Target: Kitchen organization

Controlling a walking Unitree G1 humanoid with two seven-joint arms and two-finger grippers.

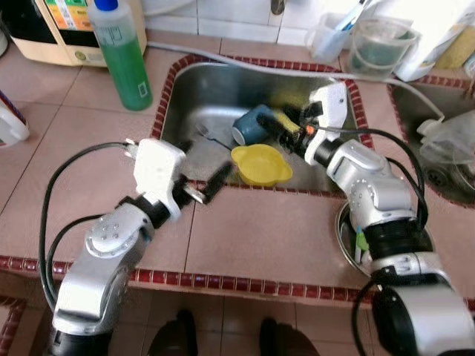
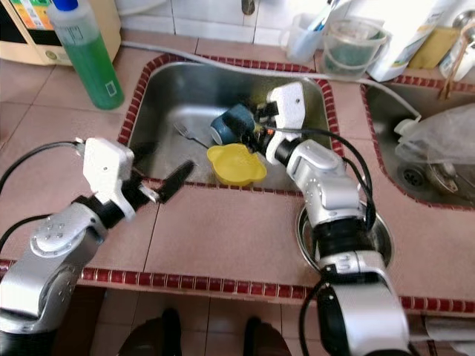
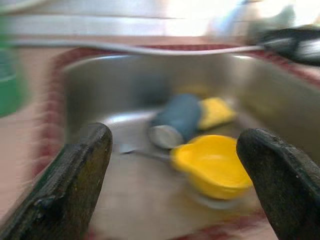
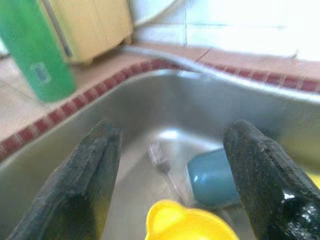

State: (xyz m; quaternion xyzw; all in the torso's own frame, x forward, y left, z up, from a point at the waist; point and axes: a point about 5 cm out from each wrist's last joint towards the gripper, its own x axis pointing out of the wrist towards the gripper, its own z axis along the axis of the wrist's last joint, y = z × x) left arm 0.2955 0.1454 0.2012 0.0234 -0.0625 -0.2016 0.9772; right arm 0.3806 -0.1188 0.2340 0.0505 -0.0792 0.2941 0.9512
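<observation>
In the middle of the frame a steel sink (image 1: pixel 193 104) is set into the tiled counter (image 1: pixel 260 237), and inside it lie a blue cup (image 1: pixel 251 124) on its side, a yellow bowl (image 1: pixel 260 164) just beside it and a fork (image 1: pixel 211 136) on the bottom. The right gripper (image 1: pixel 286 127) is already over the sink, its fingers spread wide and empty – the cup lies directly ahead of them, its long axis running toward the upper right of the frame. The left gripper (image 1: pixel 209 185) hovers at the sink's lower edge, fingers also spread apart, with the bowl just in front. I judge the right arm is nearer to the cup, the left one nearer to the bowl. A green bottle (image 1: pixel 122 55) stands on the counter at the upper left – the wall behind is white tile
</observation>
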